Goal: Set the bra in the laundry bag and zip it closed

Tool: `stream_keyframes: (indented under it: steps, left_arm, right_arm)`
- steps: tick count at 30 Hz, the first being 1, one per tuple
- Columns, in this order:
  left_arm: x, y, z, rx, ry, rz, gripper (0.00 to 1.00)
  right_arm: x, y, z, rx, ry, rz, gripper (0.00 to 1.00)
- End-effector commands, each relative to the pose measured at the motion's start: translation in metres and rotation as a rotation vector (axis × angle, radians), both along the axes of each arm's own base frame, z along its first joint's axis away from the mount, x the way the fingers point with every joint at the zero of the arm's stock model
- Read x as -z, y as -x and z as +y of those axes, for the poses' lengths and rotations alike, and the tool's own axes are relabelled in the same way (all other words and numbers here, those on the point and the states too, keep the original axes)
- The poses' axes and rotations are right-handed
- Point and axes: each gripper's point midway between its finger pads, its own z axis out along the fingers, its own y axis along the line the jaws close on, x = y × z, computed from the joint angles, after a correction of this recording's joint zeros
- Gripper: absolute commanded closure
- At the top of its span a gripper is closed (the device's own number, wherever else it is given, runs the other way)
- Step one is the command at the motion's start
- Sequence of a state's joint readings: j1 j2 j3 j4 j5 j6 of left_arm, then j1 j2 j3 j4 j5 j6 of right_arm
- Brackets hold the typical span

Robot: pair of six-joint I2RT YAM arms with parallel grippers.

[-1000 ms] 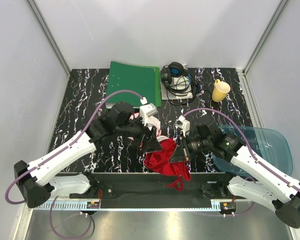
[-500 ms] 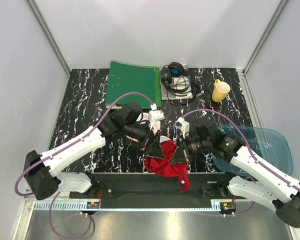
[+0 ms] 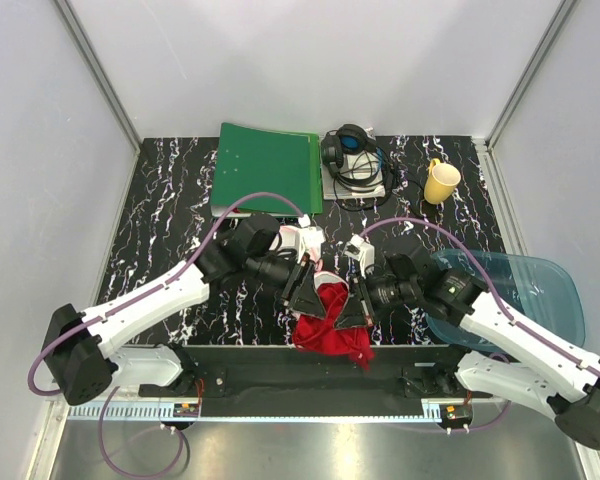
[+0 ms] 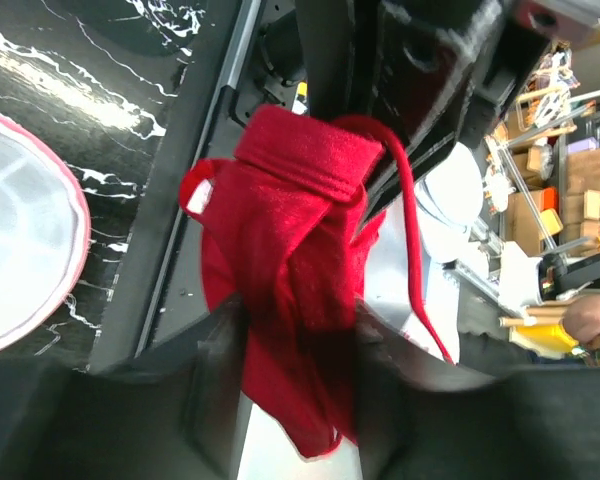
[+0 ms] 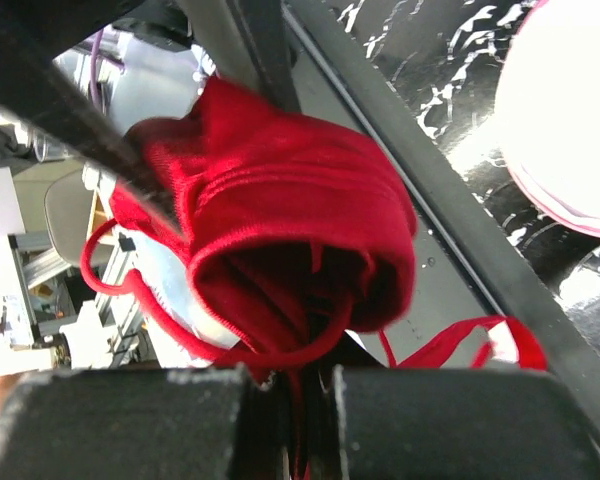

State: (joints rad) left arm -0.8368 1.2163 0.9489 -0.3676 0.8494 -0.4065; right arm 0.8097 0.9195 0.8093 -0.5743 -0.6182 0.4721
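The left gripper (image 3: 310, 298), spread wide a second ago beside the right gripper (image 3: 350, 308), has narrowed onto the bra (image 3: 330, 322), whose red cloth now fills the gap between its fingers (image 4: 218, 395). The right gripper stays pinched almost flat on a thin fold of the same garment. The bra hangs bunched between the two above the near edge of the table (image 3: 170, 200), its trailing strap drawn higher than before, and the laundry bag (image 4: 20, 250) lies on the table just behind it.
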Motion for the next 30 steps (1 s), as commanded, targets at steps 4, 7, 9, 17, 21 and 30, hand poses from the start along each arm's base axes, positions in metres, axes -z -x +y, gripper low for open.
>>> stream_keyframes:
  steps: [4, 7, 9, 17, 21, 30]
  left_arm:
    - [-0.031, -0.002, -0.001, 0.013, 0.123, -0.046, 0.75]
    - [-0.029, -0.004, 0.003, 0.009, 0.109, -0.056, 0.98]
    - [-0.027, -0.005, 0.009, 0.001, 0.090, -0.080, 1.00]
    - [-0.036, -0.015, 0.036, -0.113, 0.045, -0.208, 1.00]
    - [-0.052, -0.027, 0.045, -0.218, 0.016, -0.263, 1.00]
    - [-0.087, -0.070, 0.065, -0.487, -0.064, -0.386, 1.00]
  right_arm:
    - [-0.006, 0.002, 0.011, -0.019, -0.032, -0.043, 0.98]
    - [-0.004, 0.002, 0.007, -0.011, -0.026, -0.058, 0.78]
    - [-0.002, -0.003, 0.001, 0.038, 0.005, -0.079, 0.48]
    - [-0.020, -0.002, -0.030, 0.210, -0.048, -0.140, 0.00]
    - [-0.041, 0.003, -0.035, 0.242, -0.101, -0.127, 0.00]
    - [-0.056, 0.021, -0.016, 0.143, -0.161, 0.020, 0.00]
